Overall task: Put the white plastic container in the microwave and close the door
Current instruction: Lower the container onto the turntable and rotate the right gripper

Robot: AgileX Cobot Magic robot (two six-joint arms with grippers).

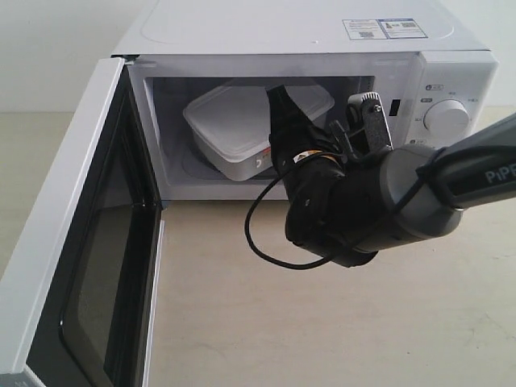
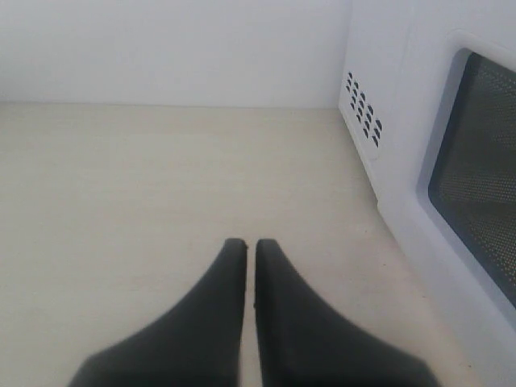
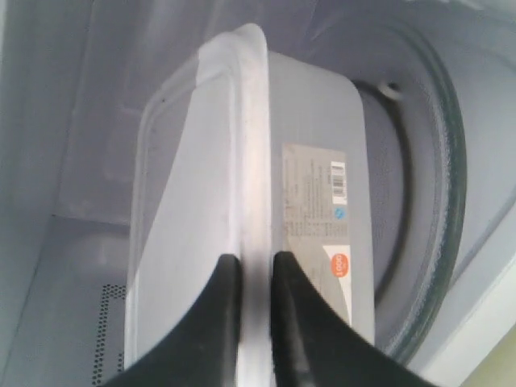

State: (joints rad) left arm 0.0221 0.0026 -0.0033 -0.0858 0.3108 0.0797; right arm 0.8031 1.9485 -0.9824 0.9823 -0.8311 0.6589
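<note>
Right gripper (image 3: pixel 252 260) is clamped on the rim of the white plastic container (image 1: pixel 230 121), inside the microwave (image 1: pixel 242 32) over the turntable (image 3: pixel 439 201). The door (image 1: pixel 56 234) stands wide open. Left gripper (image 2: pixel 250 243) is closed above the table (image 2: pixel 121 201).

Right arm (image 1: pixel 451 173) is extending in from the right of the exterior view, its grey forearm leading to a black wrist (image 1: pixel 322 210). A black cable (image 1: pixel 247 230) is looping beneath that wrist. Right claw (image 3: pixel 250 262) is pinching the lid rim of the white plastic container (image 3: pixel 322 121), jaws nearly together. Left claw (image 2: pixel 250 246) is hanging empty, its black fingers (image 2: pixel 210 314) standing closed with only a thin slit showing. The left arm is not showing in the exterior view.
</note>
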